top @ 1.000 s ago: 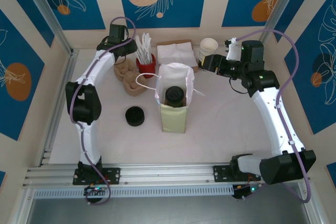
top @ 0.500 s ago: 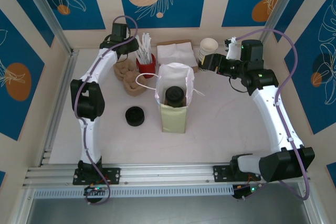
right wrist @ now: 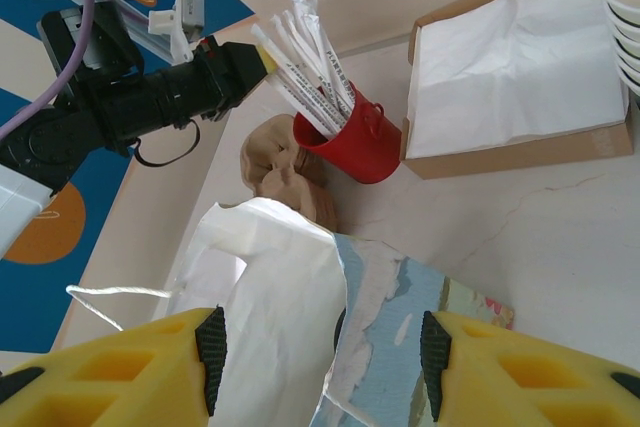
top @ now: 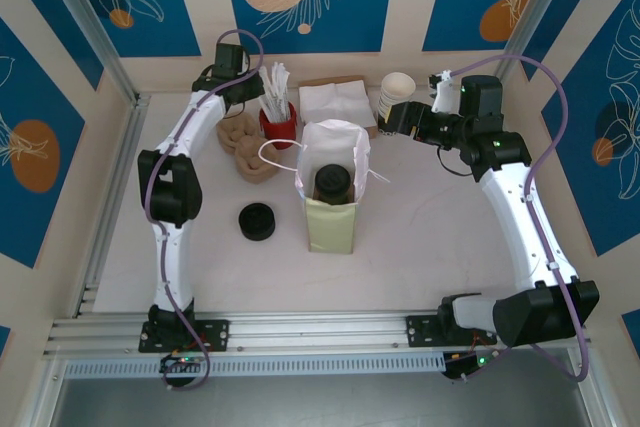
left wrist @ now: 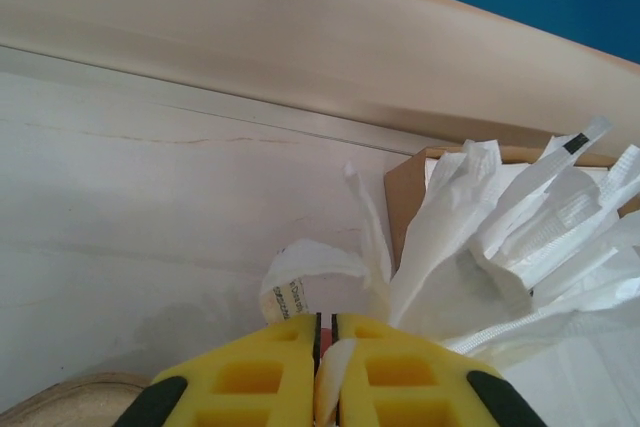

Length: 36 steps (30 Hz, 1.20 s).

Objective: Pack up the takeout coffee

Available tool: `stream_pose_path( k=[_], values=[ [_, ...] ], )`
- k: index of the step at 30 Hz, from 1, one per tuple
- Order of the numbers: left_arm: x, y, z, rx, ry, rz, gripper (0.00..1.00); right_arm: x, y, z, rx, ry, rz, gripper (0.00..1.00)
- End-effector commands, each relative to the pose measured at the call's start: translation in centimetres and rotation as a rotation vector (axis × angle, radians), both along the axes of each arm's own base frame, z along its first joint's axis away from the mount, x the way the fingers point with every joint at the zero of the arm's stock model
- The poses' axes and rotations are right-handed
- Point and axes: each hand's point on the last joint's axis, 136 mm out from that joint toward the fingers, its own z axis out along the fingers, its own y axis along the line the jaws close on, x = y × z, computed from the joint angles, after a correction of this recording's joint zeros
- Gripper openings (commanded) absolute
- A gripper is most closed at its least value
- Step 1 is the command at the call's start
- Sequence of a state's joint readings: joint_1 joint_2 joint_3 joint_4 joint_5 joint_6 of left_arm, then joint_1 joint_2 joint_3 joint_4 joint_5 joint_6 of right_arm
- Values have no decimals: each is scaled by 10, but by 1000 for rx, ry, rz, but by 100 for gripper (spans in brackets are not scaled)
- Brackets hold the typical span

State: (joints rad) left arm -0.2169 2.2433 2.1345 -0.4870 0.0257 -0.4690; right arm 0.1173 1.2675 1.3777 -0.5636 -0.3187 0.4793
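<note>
Your left gripper point(left wrist: 325, 332) is clamped on a white paper-wrapped straw point(left wrist: 328, 387) in the red cup point(top: 279, 127) (the black-lidded coffee cup point(top: 332, 183) sits bagged already, so the straw probably follows). Your right gripper point(right wrist: 320, 352) hangs apart, empty.

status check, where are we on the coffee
left gripper shut on a white paper-wrapped straw in the red cup. right gripper open beside the tall paper bag. black-lidded takeout coffee cup sits inside bag. loose round black lid lies beside it.
</note>
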Motion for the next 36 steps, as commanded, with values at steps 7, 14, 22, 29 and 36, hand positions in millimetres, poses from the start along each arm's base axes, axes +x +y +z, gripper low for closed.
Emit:
stream_pose_path(
  k=[7, 14, 22, 29, 36],
  values=[
    [-25, 2, 60, 1, -92, -29, 6, -2, 2, 9, 22, -16, 18, 56],
    [-55, -1, 108, 4, -170, -67, 6, -5, 2, 16, 23, -38, 24, 56],
    [-109, -5, 194, 44, -308, -137, 6, -8, 0, 28, 24, -71, 24, 56],
    [-193, -22, 287, 79, -495, -256, 6, -5, -8, 38, 14, -100, -3, 56],
    [-278, -55, 347, -21, -629, -456, 7, -3, -16, 43, 24, -113, -32, 56]
  ],
)
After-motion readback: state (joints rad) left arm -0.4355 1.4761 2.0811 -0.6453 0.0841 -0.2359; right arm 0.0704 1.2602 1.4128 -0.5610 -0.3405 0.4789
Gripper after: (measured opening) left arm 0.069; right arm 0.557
